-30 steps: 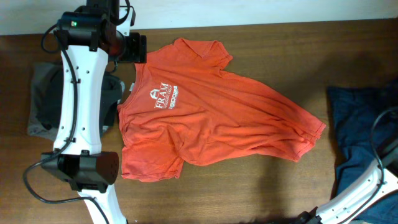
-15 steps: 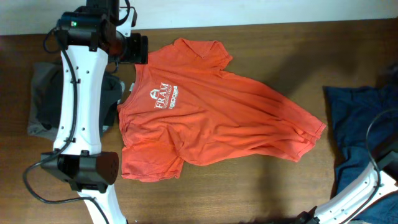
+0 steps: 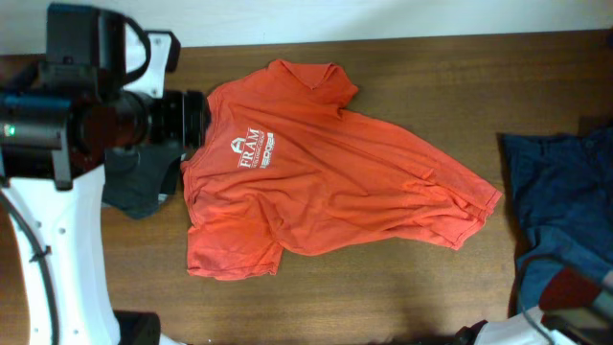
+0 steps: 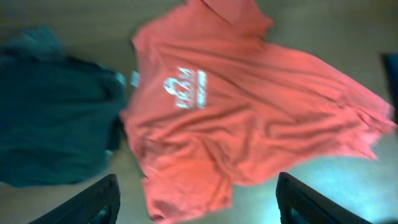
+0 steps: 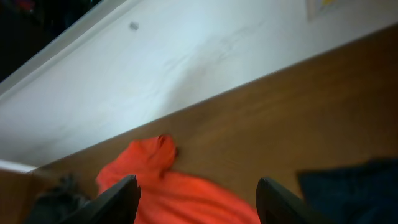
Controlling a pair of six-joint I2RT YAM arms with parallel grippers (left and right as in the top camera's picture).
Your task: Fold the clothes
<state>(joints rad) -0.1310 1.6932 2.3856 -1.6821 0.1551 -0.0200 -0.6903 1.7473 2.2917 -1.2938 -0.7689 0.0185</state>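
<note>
2 end effectors (image 4: 198, 190) (image 5: 198, 186) spread wide, empty

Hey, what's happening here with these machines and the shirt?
Two robot arms are meant to fold clothes, but neither holds anything now. An orange T-shirt lies spread and unfolded on the wooden table. The left fingers hang open above it; the right fingers are open too. A dark gray garment lies beside it, a blue garment farther off.
</note>
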